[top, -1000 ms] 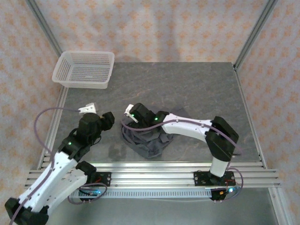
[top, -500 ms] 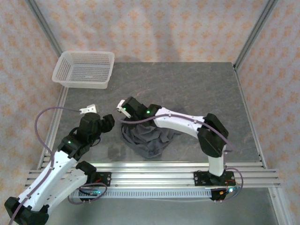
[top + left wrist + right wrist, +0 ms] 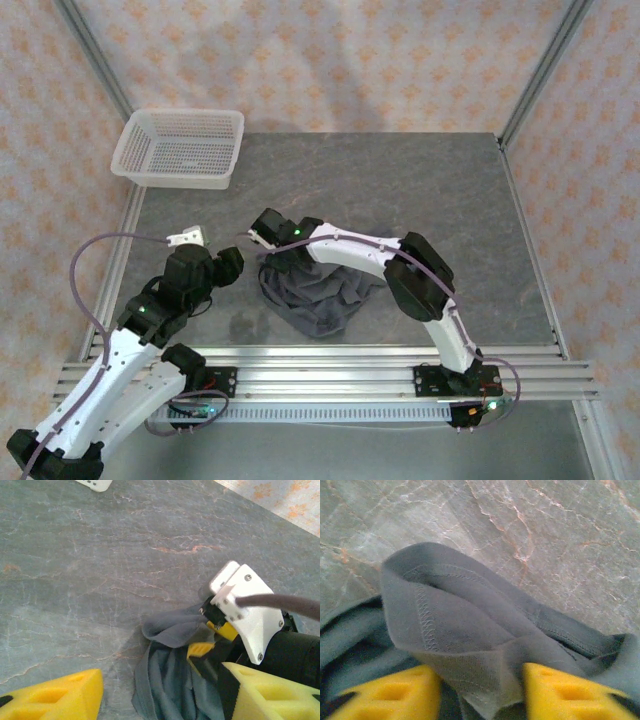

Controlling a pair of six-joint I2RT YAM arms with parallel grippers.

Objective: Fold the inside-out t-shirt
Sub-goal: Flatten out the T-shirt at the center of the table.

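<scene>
Near left: left gripper (image 3: 160, 672) sits well above the table (image 3: 420, 190), pointed at the shirt's left side. Its fingers (image 3: 55, 695) stand well apart with nothing between them. Empty.

Near centre, just in from the near edge: shirt (image 3: 315, 295), a crumpled dark-grey heap. The layers are tangled and no sleeve or collar can be made out. An overlock seam faces outward in the right wrist view, which fits inside-out.

Far-left edge of the heap: right gripper (image 3: 481, 680), its arm reaching over the heap from the right. The jaws are narrow, set on a raised fold of hem. Cloth lies in the gap and the jaws are still closing. Not yet a grip on the shirt.

Far left corner: basket (image 3: 170, 172), well apart from everything.

Step, by my reckoning: taking an edge to open the heap out. Folding proper not yet begun.

Risks:
- The bite may be shallow and the cloth is thin and soft. A quick lift could pull it free.
- The fold in the jaws looks doubled. If two layers are caught, the lump comes up whole instead of spreading.
- The grippers are near each other on the same side of the heap. If the left reaches in for a second hold, it could knock the right's fingers.
- The right forearm lies over the heap. A low move could drag cloth toward the near edge.
</scene>
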